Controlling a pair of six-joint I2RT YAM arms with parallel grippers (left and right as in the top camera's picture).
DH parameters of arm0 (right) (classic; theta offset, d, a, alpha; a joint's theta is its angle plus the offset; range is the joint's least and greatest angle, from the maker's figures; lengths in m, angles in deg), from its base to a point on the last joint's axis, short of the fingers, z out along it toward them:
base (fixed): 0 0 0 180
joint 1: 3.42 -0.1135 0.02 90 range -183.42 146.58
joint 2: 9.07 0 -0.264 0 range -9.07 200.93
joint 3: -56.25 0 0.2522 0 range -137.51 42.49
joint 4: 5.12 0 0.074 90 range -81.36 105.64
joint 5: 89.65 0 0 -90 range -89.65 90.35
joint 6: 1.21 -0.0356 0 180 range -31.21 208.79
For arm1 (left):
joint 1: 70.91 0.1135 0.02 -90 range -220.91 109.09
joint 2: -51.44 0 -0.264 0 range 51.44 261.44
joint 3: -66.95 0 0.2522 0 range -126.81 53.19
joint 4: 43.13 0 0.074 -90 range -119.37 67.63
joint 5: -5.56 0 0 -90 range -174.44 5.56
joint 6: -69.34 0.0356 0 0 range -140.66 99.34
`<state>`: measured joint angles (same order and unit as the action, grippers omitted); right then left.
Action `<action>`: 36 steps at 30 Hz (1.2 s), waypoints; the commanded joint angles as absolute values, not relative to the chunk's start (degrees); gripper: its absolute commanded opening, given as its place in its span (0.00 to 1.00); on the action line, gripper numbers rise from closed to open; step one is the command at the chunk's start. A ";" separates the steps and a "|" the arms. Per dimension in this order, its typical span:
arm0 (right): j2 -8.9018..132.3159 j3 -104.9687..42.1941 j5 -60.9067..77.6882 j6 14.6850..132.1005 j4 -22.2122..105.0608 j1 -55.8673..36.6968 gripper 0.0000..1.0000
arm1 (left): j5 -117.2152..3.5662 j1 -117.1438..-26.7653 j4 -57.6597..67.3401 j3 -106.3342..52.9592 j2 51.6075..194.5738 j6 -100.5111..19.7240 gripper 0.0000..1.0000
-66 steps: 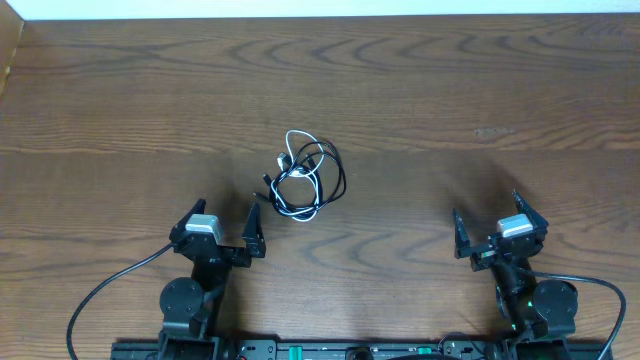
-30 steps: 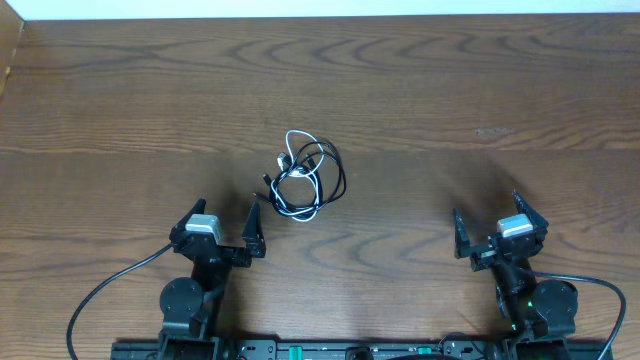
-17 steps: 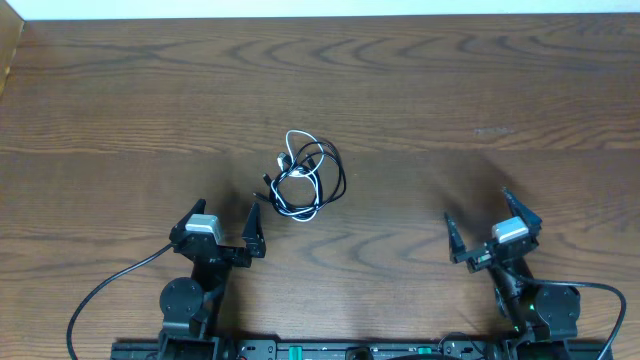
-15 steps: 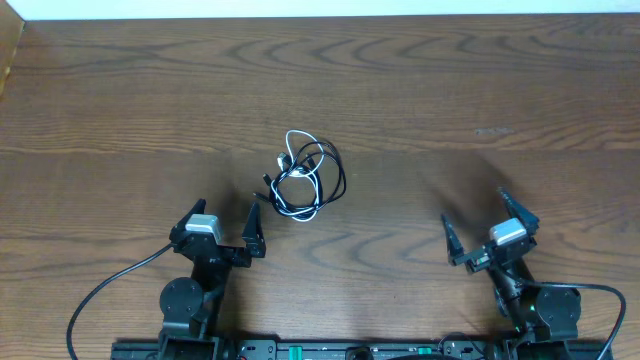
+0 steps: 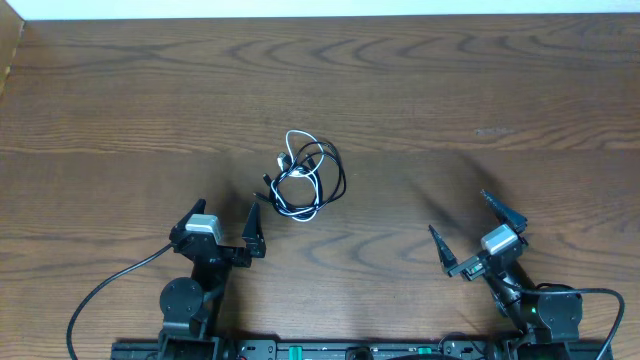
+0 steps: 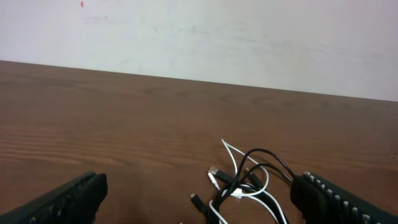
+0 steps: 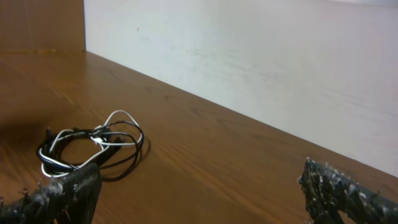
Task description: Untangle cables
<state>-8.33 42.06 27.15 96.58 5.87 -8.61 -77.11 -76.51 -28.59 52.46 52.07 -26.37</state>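
1. Overhead view: the cables (image 5: 305, 180) are seen as one loose tangle lying near the middle of the wooden table (image 5: 120, 100). A white cord is looped among several black ones.
2. Small connector plugs are seen sticking out at the tangle's left side, on the side nearest the left gripper (image 5: 227, 207).
3. The left gripper is placed near the front edge of the table, close to the tangle but not touching it. Its fingers are spread fully apart and nothing is held between them.
4. The right gripper (image 5: 457, 211) is found well apart from the cables, on the right side of the table, and is angled toward the tangle. Its fingers are likewise spread wide, and nothing is gripped.
5. Left wrist view: the cables (image 6: 249, 186) are framed between the two dark fingers (image 6: 68, 196), resting on the wood ahead of them. Neither finger is touched by a cord.
6. Right wrist view: the cables (image 7: 93, 146) are seen farther off at the left of the frame, beyond the left-hand finger (image 7: 62, 190). A pale wall (image 7: 249, 62) is seen behind the table's far edge.
7. A thick black wire (image 5: 110, 285) is seen curving away from the left gripper, clear of the tangle.
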 commanded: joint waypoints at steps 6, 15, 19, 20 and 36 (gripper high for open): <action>-8.46 42.06 27.94 94.81 4.93 -8.31 0.99 | -76.06 -76.18 -25.99 52.96 52.04 -25.80 1.00; -8.46 41.93 27.94 94.79 5.09 -8.31 0.99 | -76.08 -76.18 -25.99 52.96 52.04 -25.80 1.00; -8.46 41.78 27.94 94.79 4.93 -8.31 0.99 | -76.08 -76.18 -25.99 52.96 52.04 -25.80 1.00; -8.46 41.58 27.96 94.48 4.91 -8.31 0.99 | -76.08 -76.16 -25.99 52.96 52.04 -25.80 1.00; -8.46 40.69 29.45 92.67 5.20 -8.31 0.99 | -76.08 -76.16 -25.99 52.96 52.04 -25.80 1.00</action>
<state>-8.33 42.02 29.01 93.57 4.96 -8.61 -77.11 -76.51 -28.57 52.46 52.07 -26.37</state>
